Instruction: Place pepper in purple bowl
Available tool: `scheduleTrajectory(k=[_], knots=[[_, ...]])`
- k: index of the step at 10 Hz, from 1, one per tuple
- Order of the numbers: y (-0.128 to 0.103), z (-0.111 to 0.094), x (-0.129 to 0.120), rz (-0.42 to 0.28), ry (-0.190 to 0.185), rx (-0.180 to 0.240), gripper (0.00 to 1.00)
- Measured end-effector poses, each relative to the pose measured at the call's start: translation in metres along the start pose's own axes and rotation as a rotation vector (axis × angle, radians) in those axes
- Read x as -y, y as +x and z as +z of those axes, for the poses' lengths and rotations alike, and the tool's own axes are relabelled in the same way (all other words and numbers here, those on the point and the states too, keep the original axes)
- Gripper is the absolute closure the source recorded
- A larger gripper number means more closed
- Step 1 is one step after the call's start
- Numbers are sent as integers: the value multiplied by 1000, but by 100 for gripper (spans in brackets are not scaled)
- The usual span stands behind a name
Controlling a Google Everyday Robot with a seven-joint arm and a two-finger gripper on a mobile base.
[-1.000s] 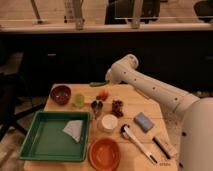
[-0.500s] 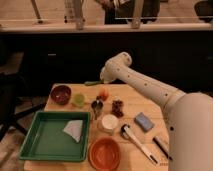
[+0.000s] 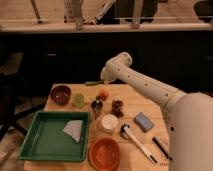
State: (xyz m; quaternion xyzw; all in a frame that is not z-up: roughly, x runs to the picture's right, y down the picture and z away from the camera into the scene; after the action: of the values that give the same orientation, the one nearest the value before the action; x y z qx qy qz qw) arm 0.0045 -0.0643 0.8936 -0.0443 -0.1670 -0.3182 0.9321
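The slim dark green pepper (image 3: 92,83) sticks out to the left of my gripper (image 3: 101,81), just above the table's far edge. The gripper sits at the end of the white arm that reaches in from the lower right, and it appears shut on the pepper's right end; the fingers are mostly hidden by the wrist. The purple bowl (image 3: 60,94), small, round and reddish-brown in this light, stands on the table's left side, left of and nearer than the pepper. The bowl looks empty.
A pale green lump (image 3: 79,100), an orange item (image 3: 102,94), a metal piece (image 3: 96,106) and a dark red cluster (image 3: 117,106) lie mid-table. In front are a green tray (image 3: 30,145) holding a white cloth, an orange bowl (image 3: 104,153), a white cup (image 3: 109,122), a blue sponge (image 3: 143,121) and a brush (image 3: 137,142).
The arm's end has swung left along the table's far edge, and the pepper has shifted slightly left with it. Nothing else on the table has moved.
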Motion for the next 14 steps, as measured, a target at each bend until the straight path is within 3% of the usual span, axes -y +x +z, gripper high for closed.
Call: scheduleTrajectory(k=[4, 8, 14], knots=[[-3, 9, 12, -42, 13, 10, 100], [-51, 32, 66, -133, 55, 40, 100], [-105, 41, 105, -262, 119, 82, 100]])
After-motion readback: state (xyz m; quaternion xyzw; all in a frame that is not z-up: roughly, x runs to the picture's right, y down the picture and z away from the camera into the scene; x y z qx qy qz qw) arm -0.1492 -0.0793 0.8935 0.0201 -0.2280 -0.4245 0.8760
